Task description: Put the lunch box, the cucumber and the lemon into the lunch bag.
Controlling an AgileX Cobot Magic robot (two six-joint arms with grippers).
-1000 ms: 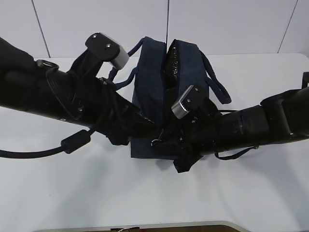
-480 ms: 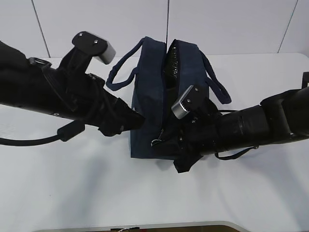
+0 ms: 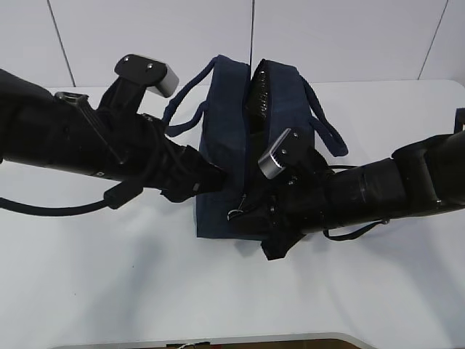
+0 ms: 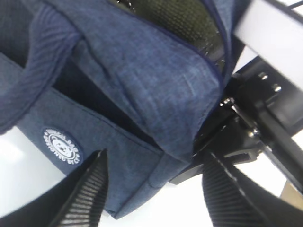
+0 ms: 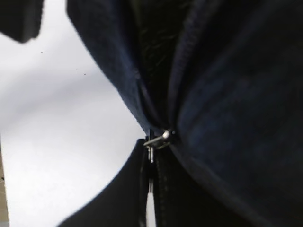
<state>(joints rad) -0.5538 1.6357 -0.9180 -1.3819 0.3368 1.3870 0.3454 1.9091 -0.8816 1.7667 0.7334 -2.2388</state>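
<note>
From my remote station I see a dark navy denim-like lunch bag (image 3: 225, 145) on a plain white table (image 3: 109, 291), its loop handles (image 3: 182, 109) the same navy in a ribbed weave. The gap at its top shows a dark, speckled, glinting lining (image 4: 184, 23). A round white logo patch (image 4: 62, 146) with a bear-like outline marks one side panel. The zipper pull (image 5: 158, 139) is silvery metal. Both my arms are matte black, each capped by a pale grey camera housing (image 3: 149, 73). The left gripper's fingers (image 4: 87, 194) carry black ribbed pads. The wall behind is pale grey with thin dark seams.
</note>
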